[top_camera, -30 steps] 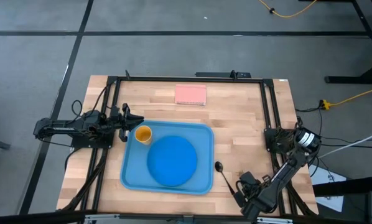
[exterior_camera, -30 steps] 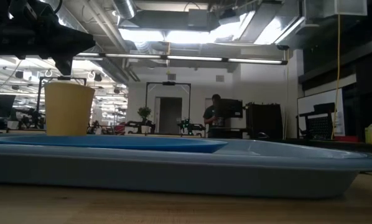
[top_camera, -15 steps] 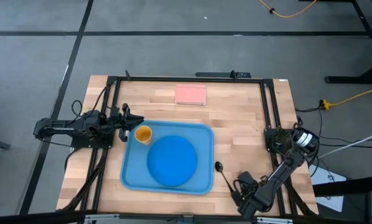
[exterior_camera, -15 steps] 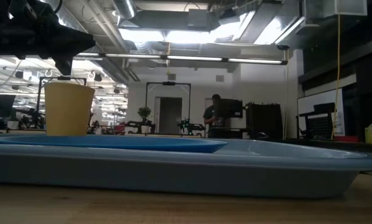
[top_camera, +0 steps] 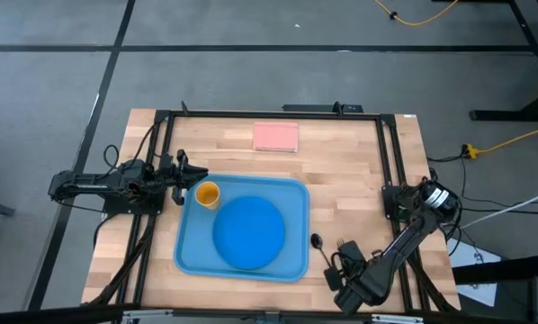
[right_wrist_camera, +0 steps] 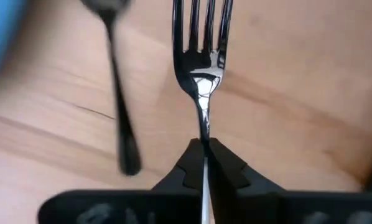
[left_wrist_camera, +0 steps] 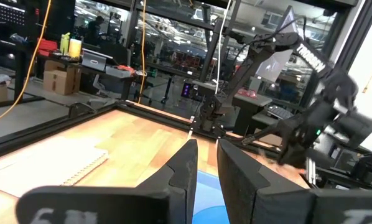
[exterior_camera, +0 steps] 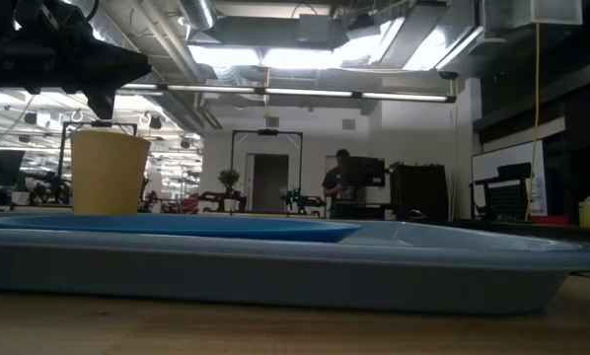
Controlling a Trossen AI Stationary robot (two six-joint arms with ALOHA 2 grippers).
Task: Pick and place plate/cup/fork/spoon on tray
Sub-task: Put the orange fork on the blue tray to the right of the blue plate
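The light-blue tray [top_camera: 190, 252] lies mid-table. On it rest the darker blue plate [top_camera: 248, 232] and the yellow-orange cup [top_camera: 206, 193], which stands upright in the tray's far left corner; it also shows in the low view [exterior_camera: 108, 173]. The dark spoon [top_camera: 319, 247] lies on the wood just right of the tray. My right gripper [top_camera: 338, 260] is by the spoon's handle, shut on the fork [right_wrist_camera: 201, 37]; the fork's handle is hidden. My left gripper [top_camera: 183, 173] waits by the tray's far left corner, fingers nearly together and empty. My right gripper pinches the fork's thin metal neck [right_wrist_camera: 203, 134] just behind the tines, between its two fingertips. The fork lies along the fingers, and its silver tines [right_wrist_camera: 202, 25] stick out ahead of them over the wood. The gripper hides the handle. Whether the fork is clear of the table, I cannot tell.
A small pink pad [top_camera: 275, 137] lies near the table's far edge. A black frame rail [top_camera: 390, 162] runs along the table's right side, another along the left. Bare wood lies between the tray and the right rail.
My right gripper has gone toward the table's left edge, closer to the spoon and the tray, carrying the fork with it. The tray, plate, cup and left arm have kept still.
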